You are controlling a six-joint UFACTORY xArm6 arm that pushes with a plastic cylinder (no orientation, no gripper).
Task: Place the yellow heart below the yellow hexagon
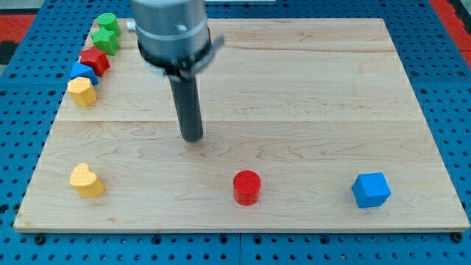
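Red cylinder (pixel 246 187) at view's bottom, yellow heart (pixel 87 180) well left and below my tip (pixel 192 138), yellow hexagon (pixel 82 92) upper left

Down the view's left edge of the board (pixel 294 73), a tight column: green cylinder (pixel 107 21) topmost, then green star (pixel 105 40), red block (pixel 94 60), blue block (pixel 83 73), yellow hexagon (pixel 82 91) lowest (neighbours touching or nearly so). Well below, yellow heart (pixel 87 180). Rightward along the bottom, red cylinder (pixel 246 187), then blue cube (pixel 370 190). Mid-board, my tip (pixel 192 136), well apart from all.
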